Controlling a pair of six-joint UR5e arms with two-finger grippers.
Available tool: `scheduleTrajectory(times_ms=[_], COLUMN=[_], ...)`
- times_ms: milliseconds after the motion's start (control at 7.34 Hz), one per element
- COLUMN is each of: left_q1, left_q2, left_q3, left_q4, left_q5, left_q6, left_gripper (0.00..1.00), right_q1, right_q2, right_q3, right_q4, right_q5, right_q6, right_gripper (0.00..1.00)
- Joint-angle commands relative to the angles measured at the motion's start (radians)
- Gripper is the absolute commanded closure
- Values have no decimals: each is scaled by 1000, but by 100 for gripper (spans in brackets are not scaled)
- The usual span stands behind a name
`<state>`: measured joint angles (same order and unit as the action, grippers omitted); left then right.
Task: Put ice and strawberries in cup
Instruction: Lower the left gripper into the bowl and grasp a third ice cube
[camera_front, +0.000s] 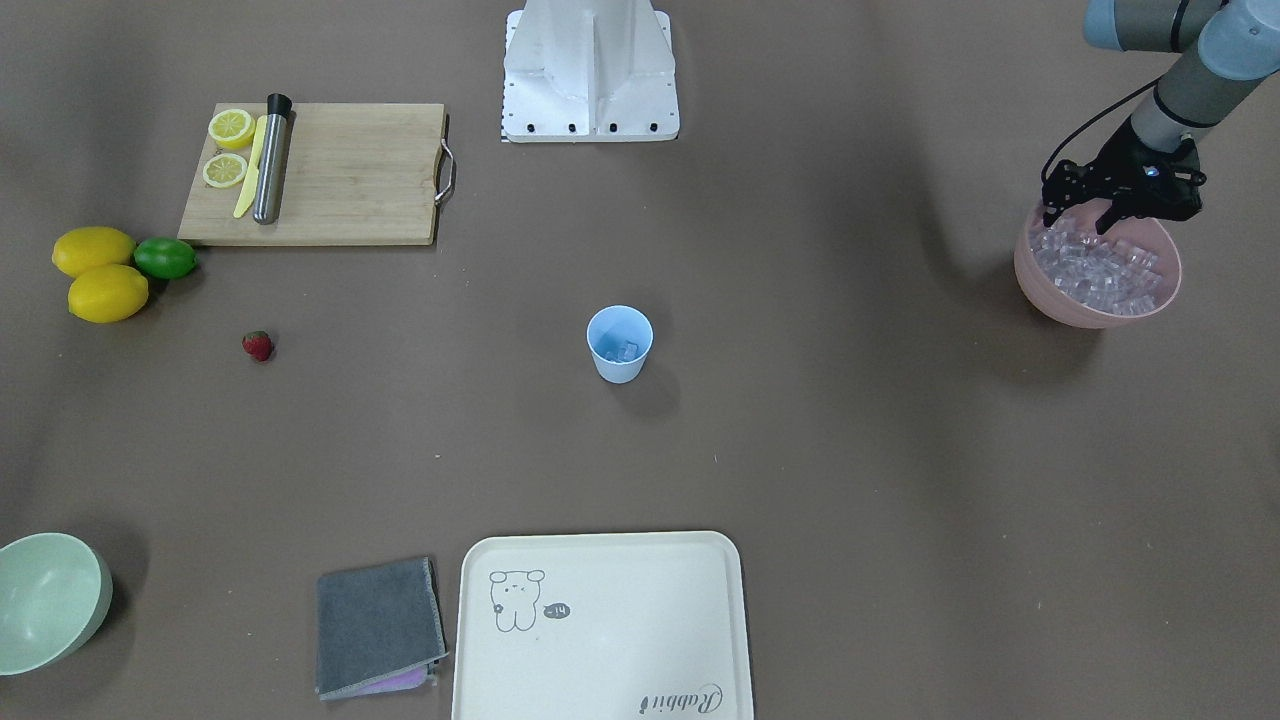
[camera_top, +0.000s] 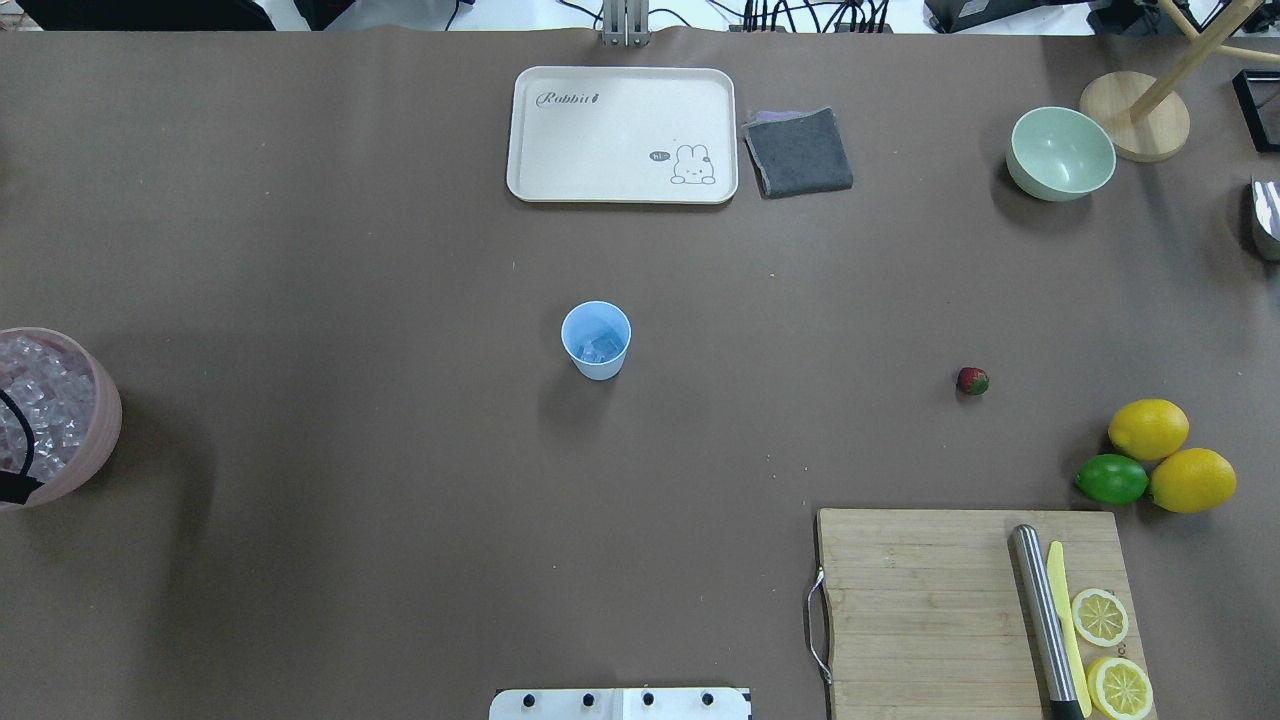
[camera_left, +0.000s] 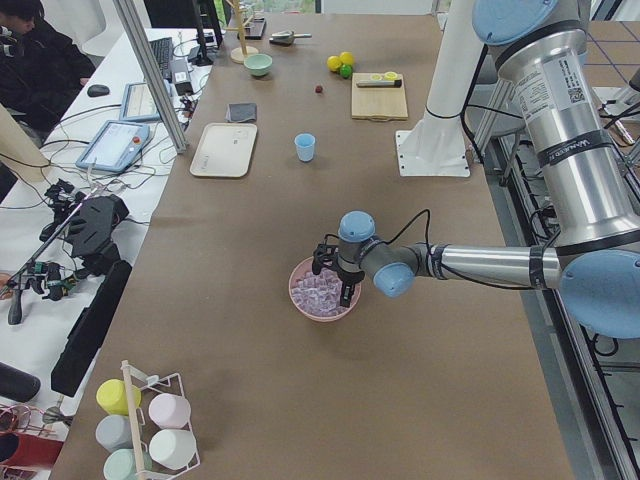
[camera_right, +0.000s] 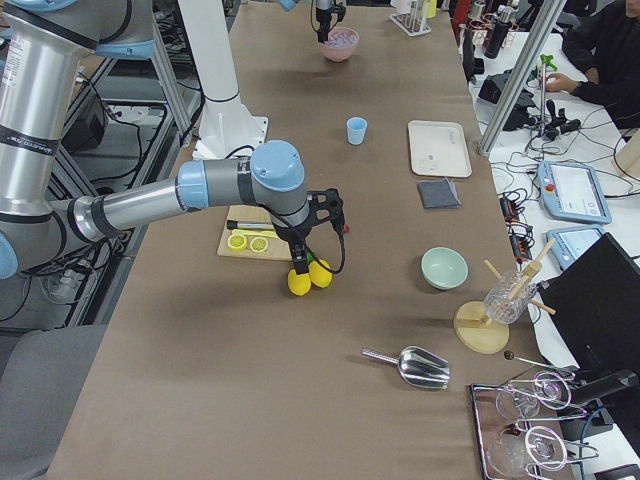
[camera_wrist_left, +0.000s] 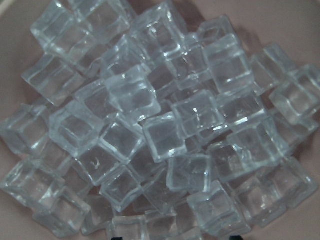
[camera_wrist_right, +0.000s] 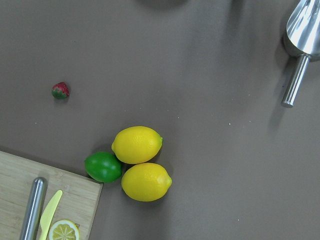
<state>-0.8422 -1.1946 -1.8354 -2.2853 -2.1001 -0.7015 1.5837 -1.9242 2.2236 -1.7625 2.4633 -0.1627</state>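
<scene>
The light-blue cup stands upright mid-table with a few clear ice cubes in its bottom; it also shows in the overhead view. A pink bowl at the table's left end is heaped with ice, which fills the left wrist view. My left gripper is open, its fingertips just above the ice at the bowl's back rim. The strawberry lies alone on the table, also seen in the right wrist view. My right gripper hovers above the lemons; it is open.
Two lemons and a lime lie beside a wooden cutting board with lemon halves, a yellow knife and a steel muddler. A cream tray, grey cloth, pale green bowl and metal scoop are around.
</scene>
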Motion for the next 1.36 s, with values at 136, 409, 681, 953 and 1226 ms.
scheduleTrajectory(times_ms=[136, 409, 681, 953, 1226], left_q1=[-3, -11, -43, -107, -168], left_q2=[0, 10, 6, -37, -354], left_q3=[-10, -54, -94, -116, -171], left_q4=[6, 24, 78, 178, 594], left_q5=[-1, -12, -89, -145, -147], left_q6=[-6, -4, 14, 88, 99], left_gripper=[100, 100, 100, 100, 100], right_q1=[1, 2, 2, 4, 2], right_q2=[-27, -39, -47, -55, -62], right_q3=[24, 30, 30, 30, 28], right_q4=[-3, -3, -3, -3, -3], right_q5=[10, 42, 42, 42, 43], right_q6=[2, 2, 2, 2, 2], right_gripper=[0, 0, 0, 0, 0])
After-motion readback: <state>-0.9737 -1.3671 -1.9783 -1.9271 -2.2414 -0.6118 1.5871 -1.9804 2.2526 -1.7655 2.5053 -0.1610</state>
